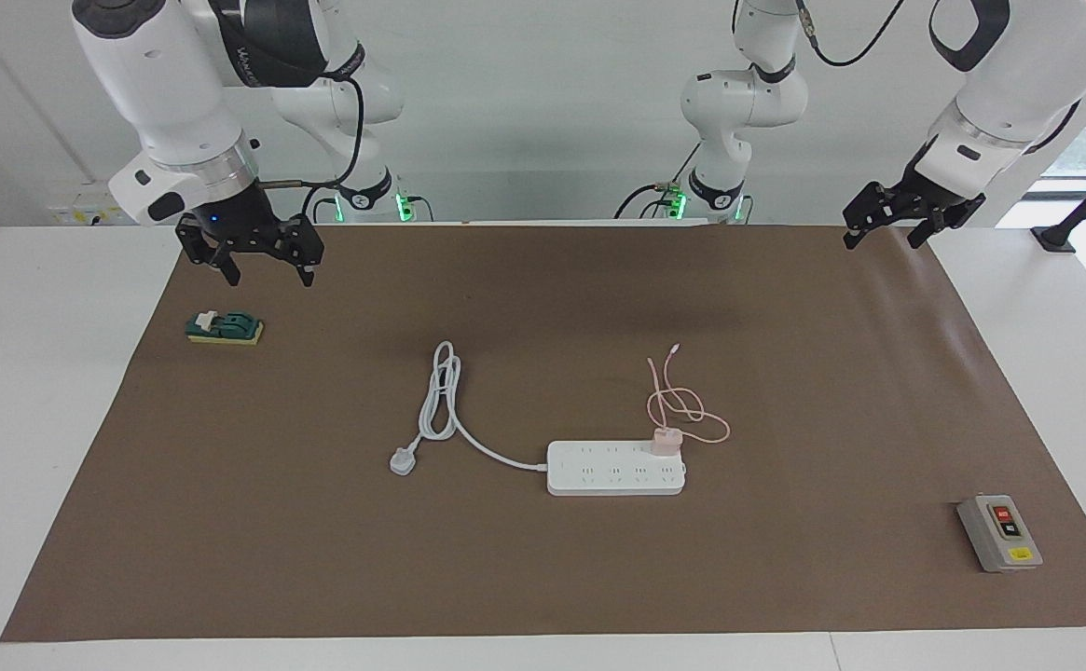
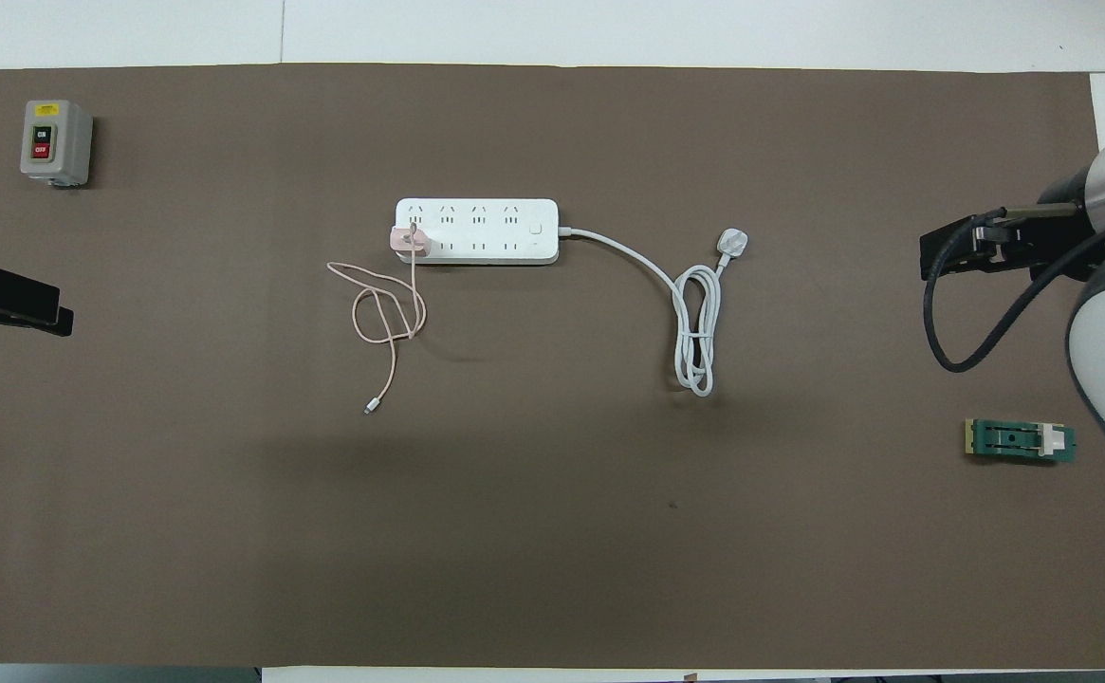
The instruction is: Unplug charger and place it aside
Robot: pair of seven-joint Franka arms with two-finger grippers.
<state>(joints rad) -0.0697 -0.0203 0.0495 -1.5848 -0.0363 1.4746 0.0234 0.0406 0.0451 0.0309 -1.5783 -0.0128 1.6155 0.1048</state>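
1. The right gripper (image 1: 263,252) hangs with fingers spread, up in the air over the right arm's end of the brown surface (image 1: 785,578), above the green block (image 1: 225,328). The left gripper (image 1: 906,212) hangs at the left arm's end over the mat's edge, fingers also spread. Both arms wait, well apart from the work.
2. The power strip (image 1: 615,469) lies mid-surface. Its thick white cord (image 1: 440,396) runs off toward the right arm's end, at nine o'clock from the strip in the facing view, ending in a white plug (image 1: 402,460).
3. The charger (image 1: 666,442) sits plugged into the strip's end socket on the row nearer the robots. Its thin pink cable (image 1: 687,410) loops at twelve o'clock from it in that view.
4. Risks, as I judge them: the light strip may lift or slide with the charger unless the other gripper pins it; the small cube offers little to pinch; the trailing cable may snag.
5. A grey switch box (image 1: 999,532) sits at four o'clock, well clear. Nothing blocks the approach.
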